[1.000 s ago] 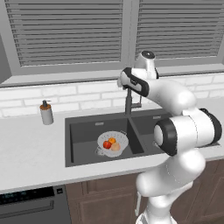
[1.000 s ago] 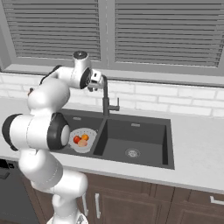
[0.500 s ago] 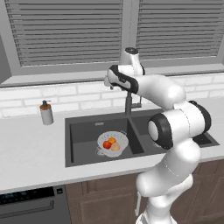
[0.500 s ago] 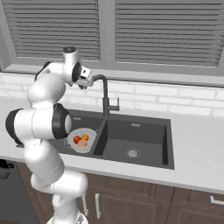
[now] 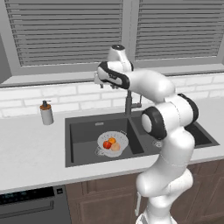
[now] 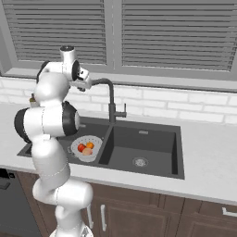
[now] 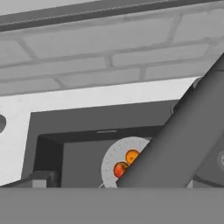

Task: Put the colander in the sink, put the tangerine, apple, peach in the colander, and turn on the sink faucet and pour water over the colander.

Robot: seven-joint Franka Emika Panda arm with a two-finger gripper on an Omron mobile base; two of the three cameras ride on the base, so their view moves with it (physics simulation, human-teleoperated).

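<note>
The colander (image 5: 101, 139) sits in the left basin of the dark sink (image 5: 83, 127). In it lie the tangerine (image 5: 112, 140), the apple (image 5: 106, 145) and the peach (image 5: 116, 147). From the right I see the same colander (image 6: 95, 141), apple (image 6: 81, 148), tangerine (image 6: 90, 145) and peach (image 6: 87, 152). The black sink faucet (image 6: 111, 109) curves left to my open gripper (image 6: 86, 84), which is high at the spout's tip (image 5: 98, 81). In the hand view the spout (image 7: 183, 140) runs diagonally over the colander (image 7: 114, 154), tangerine (image 7: 132, 155) and apple (image 7: 119, 169), hiding the peach. Water is out of view.
A grey soap dispenser (image 5: 46, 113) stands on the counter left of the sink. A white brick wall and a window with blinds rise right behind the faucet. The right basin (image 6: 143, 148) holds just its steel drain. A dishwasher front (image 5: 30, 205) lies below at left.
My hand has swung left along the wall, and the faucet spout has turned left with it, toward the left basin. The colander and fruits have not moved.
</note>
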